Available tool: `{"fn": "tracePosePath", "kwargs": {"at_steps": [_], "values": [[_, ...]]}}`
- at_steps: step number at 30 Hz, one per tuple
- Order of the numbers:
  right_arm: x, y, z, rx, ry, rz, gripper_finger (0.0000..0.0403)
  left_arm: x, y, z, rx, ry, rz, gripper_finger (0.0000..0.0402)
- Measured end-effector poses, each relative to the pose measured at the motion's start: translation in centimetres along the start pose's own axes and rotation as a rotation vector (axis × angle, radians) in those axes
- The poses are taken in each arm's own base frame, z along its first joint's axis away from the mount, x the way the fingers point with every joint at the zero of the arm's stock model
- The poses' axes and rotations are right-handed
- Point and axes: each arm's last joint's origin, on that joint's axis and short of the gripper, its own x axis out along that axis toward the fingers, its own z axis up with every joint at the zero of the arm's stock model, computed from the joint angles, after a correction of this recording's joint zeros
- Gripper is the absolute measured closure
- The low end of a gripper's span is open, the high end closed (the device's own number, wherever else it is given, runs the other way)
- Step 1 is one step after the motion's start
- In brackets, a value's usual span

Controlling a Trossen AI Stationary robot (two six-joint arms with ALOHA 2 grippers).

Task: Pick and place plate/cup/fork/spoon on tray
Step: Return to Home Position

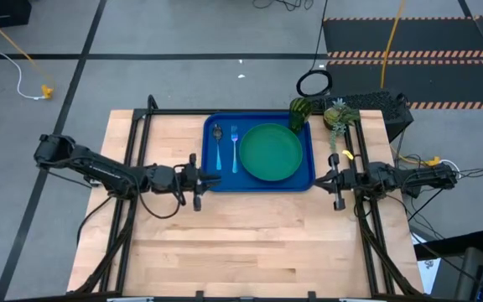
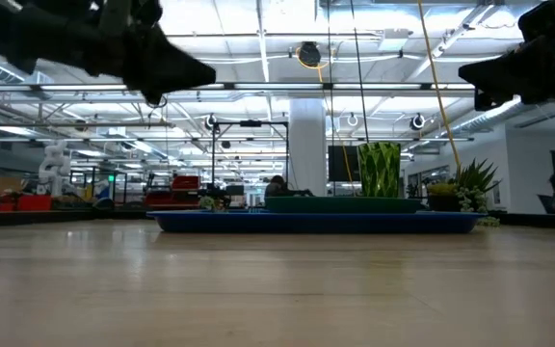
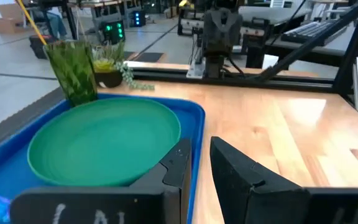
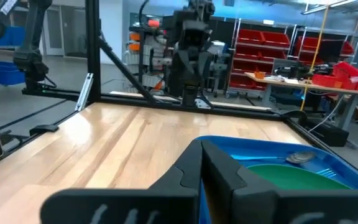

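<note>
— Where's the plate (image 1: 272, 152)?

— On the tray (image 1: 304, 182), lying flat on its right half. Green on blue, hard to miss. The plate fills most of that side and nearly reaches the tray's right rim.

— And the cutlery?

— Also on the tray, left of the plate. The fork (image 1: 235, 147) lies just beside the plate's edge, and the spoon (image 1: 217, 143) just left of the fork, its dark bowl toward the far rim. Both run parallel, handles toward the near side.

— The cup?

— The cup (image 1: 298, 113) stands upright at the tray's far right corner, close behind the plate. From table height you see it rising well above the rim. Whether its base sits wholly inside the rim, I can't say from here.

— What's that next to it?

— A small potted succulent (image 1: 336, 117) on the table (image 1: 250, 243), just off the tray's far right corner.

— What are the arms doing?

— The left gripper (image 1: 196, 178) hovers just off the tray's left near corner, its fingers parted a little with nothing between them. The right gripper (image 1: 335, 179) hangs just off the tray's right edge, fingers pressed together, holding nothing. Both are above the table, not touching it.
</note>
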Motion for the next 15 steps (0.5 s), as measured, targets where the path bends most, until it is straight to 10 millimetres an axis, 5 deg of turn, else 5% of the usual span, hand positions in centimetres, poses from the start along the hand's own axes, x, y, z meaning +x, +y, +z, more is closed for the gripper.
{"fn": "tracePosePath", "kwargs": {"at_steps": [15], "values": [[0.0,-0.1,0.6,0.005,-0.061,-0.006,0.0403,-3.3,0.2,-4.8,0.055,-0.071,-0.189,0.0337]]}}
